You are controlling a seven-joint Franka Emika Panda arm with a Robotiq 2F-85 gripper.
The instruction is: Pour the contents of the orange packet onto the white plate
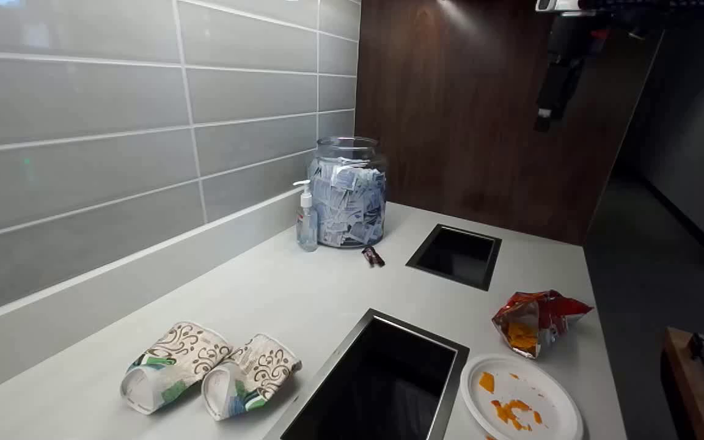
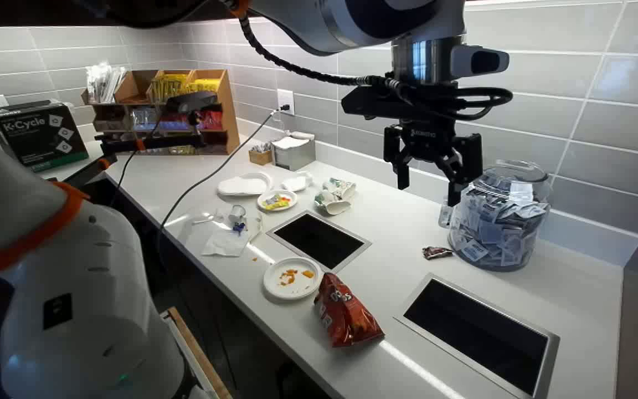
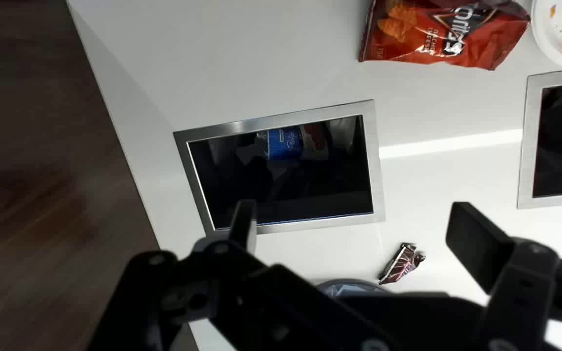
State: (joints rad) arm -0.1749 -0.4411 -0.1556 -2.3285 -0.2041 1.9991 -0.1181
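The orange packet point(image 2: 346, 313) is a red-orange foil bag lying on its side on the counter, beside the white plate. Its open mouth faces the plate in an exterior view point(image 1: 557, 315), where orange contents point(image 1: 522, 336) show inside. The packet also shows at the top of the wrist view point(image 3: 447, 34). The white plate point(image 1: 563, 394) holds several broken orange pieces point(image 2: 288, 276); its edge shows in the wrist view point(image 3: 547, 41). My gripper point(image 2: 428, 188) is open and empty, high above the counter, away from the packet. In the wrist view its fingers point(image 3: 357, 229) are wide apart.
Two framed dark openings point(image 2: 477, 332) point(image 2: 319, 241) are set in the counter. A glass jar of sachets point(image 1: 349, 201), a pump bottle point(image 1: 307, 223) and a brown wrapper point(image 3: 400, 263) stand or lie near the wall. Two pale patterned cups point(image 1: 175, 363) point(image 1: 248, 376) lie farther along.
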